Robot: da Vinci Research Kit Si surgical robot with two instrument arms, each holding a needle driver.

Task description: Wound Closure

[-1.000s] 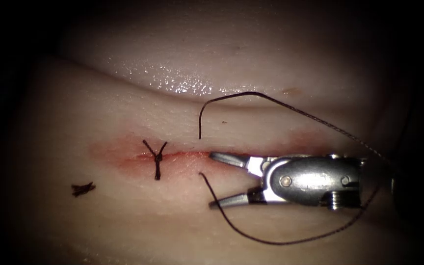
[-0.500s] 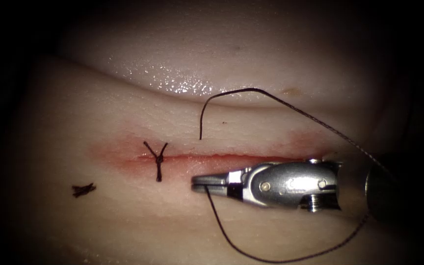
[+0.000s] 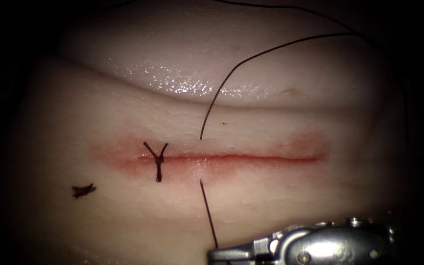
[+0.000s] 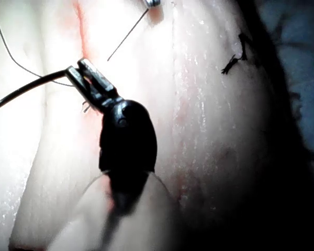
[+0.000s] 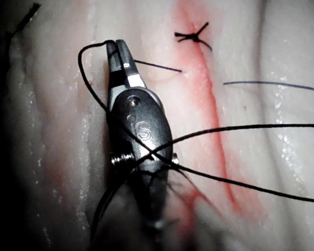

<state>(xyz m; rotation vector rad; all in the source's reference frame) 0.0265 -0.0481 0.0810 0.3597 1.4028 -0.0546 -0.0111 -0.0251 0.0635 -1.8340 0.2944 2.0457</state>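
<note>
Endoscope view looks down on the tissue (image 3: 271, 206), whose cut (image 3: 251, 158) runs left to right with red fluid (image 3: 310, 145) smeared along both lips. A finished knot (image 3: 158, 159) sits across the cut's left part, and cut ends of thread (image 3: 83, 189) lie loose on the near-left tissue, well apart from it. Just right of the knot, the thread (image 3: 208, 216) crosses under the cut. Its near end leaves the tissue and slants straight toward the near edge into the right tool (image 3: 213, 255). Its far end rises and arcs away to the far right. In the right wrist view that tool's fingers (image 5: 121, 65) are pinched narrow on the thread, which curls around their tip. The short strand's long axis points from them back to the cut, so this arm is much the nearer to the stitch. In the left wrist view the left tool (image 4: 79, 69) is clamped on a dark curved piece (image 4: 31, 86), thicker than the thread. It looks like the needle, held near one end and clear of the tissue, though I cannot be sure. The tissue is wet and glossy at the far fold, likely slippery. Open room lies on all sides of the cut.
</note>
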